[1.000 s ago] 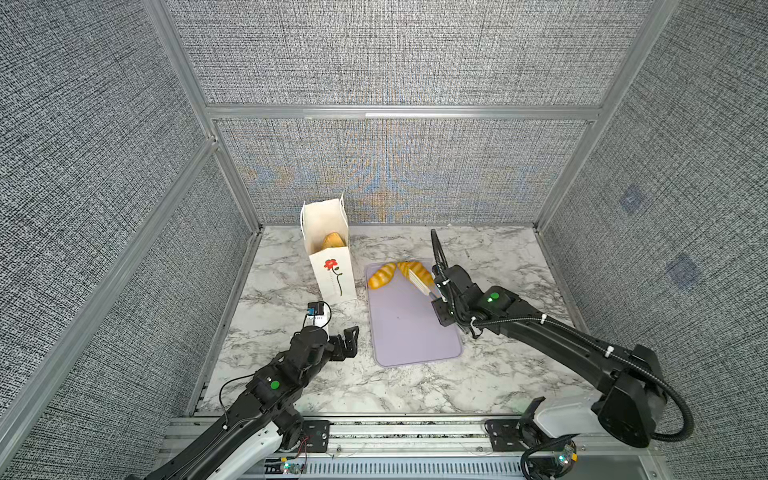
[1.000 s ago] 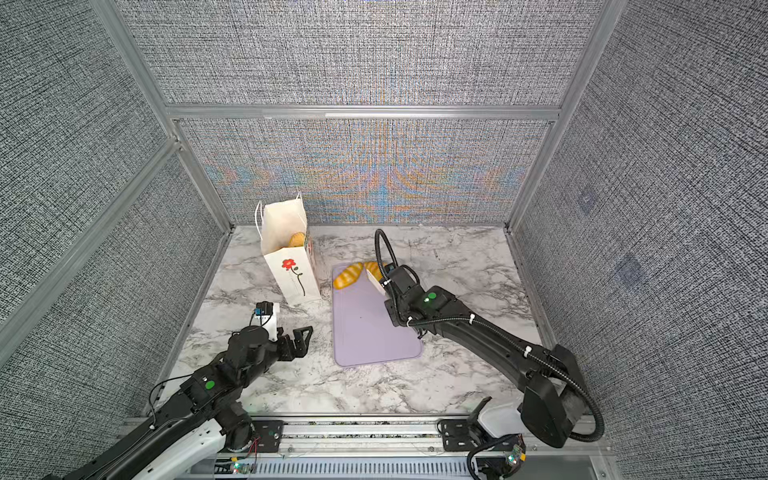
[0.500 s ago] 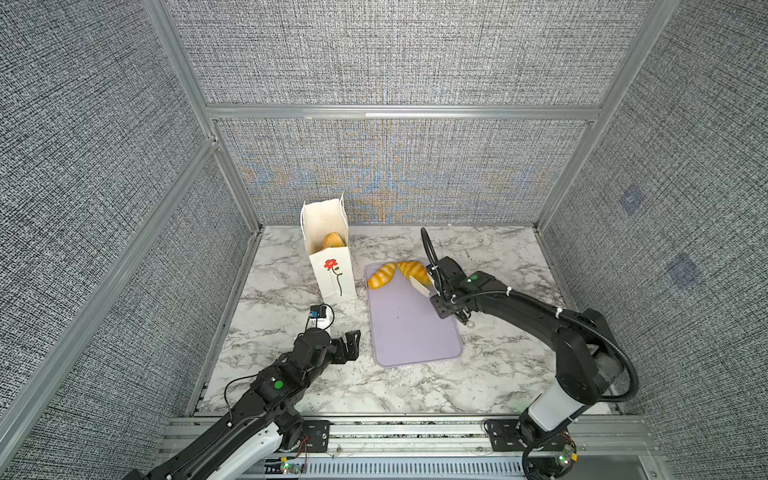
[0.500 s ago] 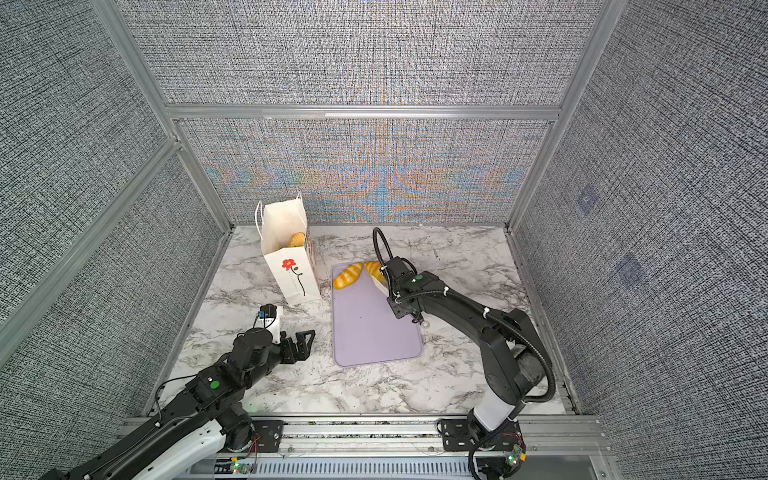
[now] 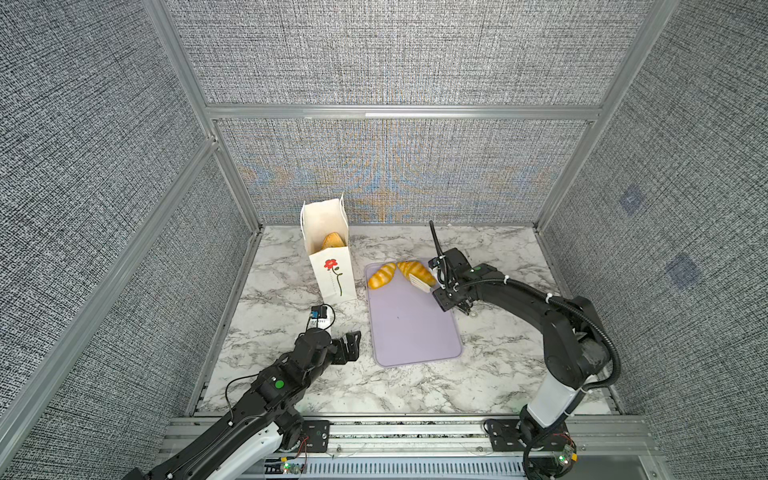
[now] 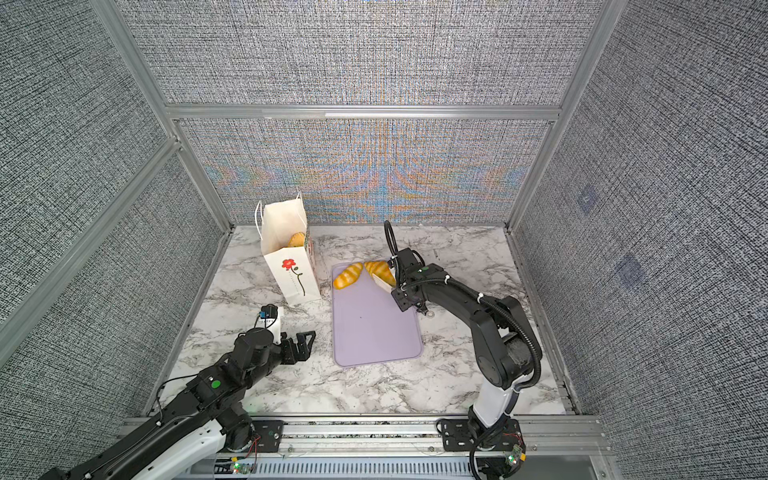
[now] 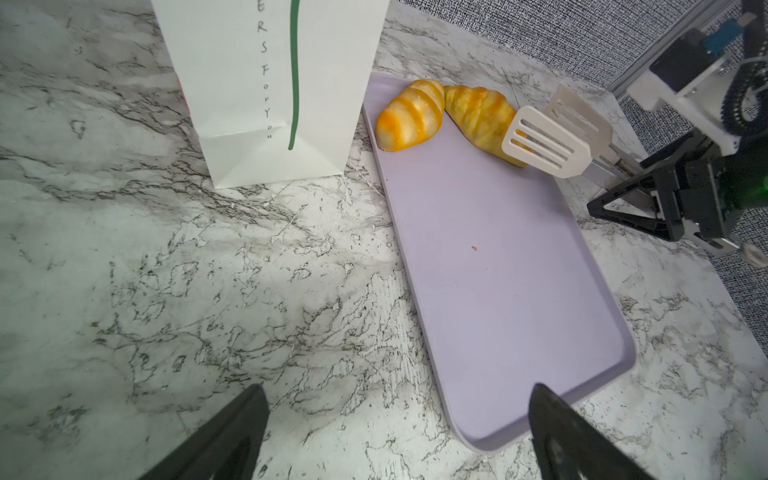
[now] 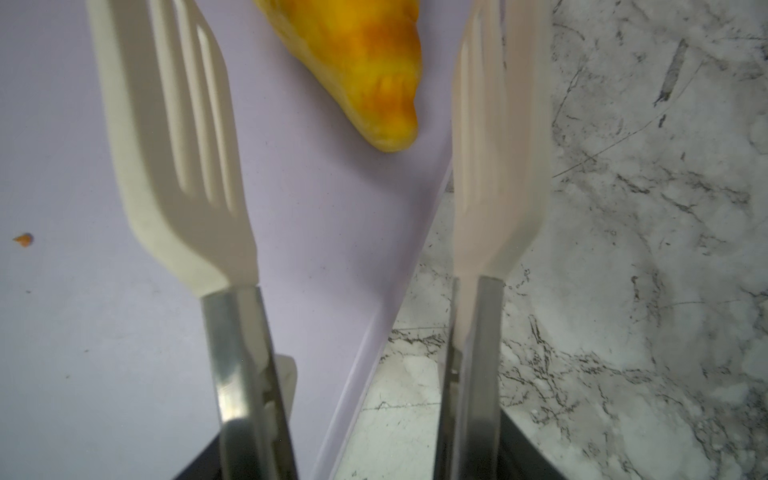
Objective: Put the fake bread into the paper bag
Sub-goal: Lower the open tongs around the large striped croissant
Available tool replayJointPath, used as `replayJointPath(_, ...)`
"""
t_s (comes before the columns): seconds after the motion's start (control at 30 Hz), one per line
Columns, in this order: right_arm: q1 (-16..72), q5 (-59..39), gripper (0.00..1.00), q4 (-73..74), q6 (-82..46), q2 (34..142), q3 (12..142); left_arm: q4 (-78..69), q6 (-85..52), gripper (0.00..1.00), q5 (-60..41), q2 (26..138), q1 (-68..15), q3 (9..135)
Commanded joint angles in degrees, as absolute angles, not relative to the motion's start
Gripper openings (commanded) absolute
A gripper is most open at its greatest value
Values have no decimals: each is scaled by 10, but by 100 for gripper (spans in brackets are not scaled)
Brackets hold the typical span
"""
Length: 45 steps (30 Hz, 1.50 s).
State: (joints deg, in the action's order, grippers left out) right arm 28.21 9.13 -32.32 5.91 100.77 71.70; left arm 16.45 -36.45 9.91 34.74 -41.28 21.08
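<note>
Currently, the paper bag (image 5: 334, 286) is stood upright on the marble worktop (image 5: 270, 299), back left, and one golden piece of fake bread (image 5: 332, 241) is seen inside its open mouth. Two more — a striped roll (image 5: 382, 275) and a croissant (image 5: 413, 270) — are laid touching at the far end of the lavender tray (image 5: 411, 328) just beside the bag. The right gripper (image 8: 332, 174) is spread, its white slotted tong blades (image 8: 174, 145) set either side of the croissant's tip without visible contact. The left gripper (image 7: 395, 399) is held wide apart over the worktop near the tray.
</note>
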Motion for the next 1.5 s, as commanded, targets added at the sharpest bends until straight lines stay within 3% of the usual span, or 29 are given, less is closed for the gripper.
replayJointPath(0.0,271,48,64,-315,84,1019,730,151,-357,99,92,349,-413,215)
replayJointPath(0.43,276,-38,61,-381,65,1013,724,166,-354,99,105,337,-413,221)
replayJointPath(0.8,290,57,61,-397,-5,969,705,158,-357,99,104,341,-413,219)
replayJointPath(1.23,305,111,62,-369,58,1028,738,170,-359,99,106,336,-413,221)
replayJointPath(1.47,299,83,63,-357,88,1059,766,172,-359,99,107,332,-413,220)
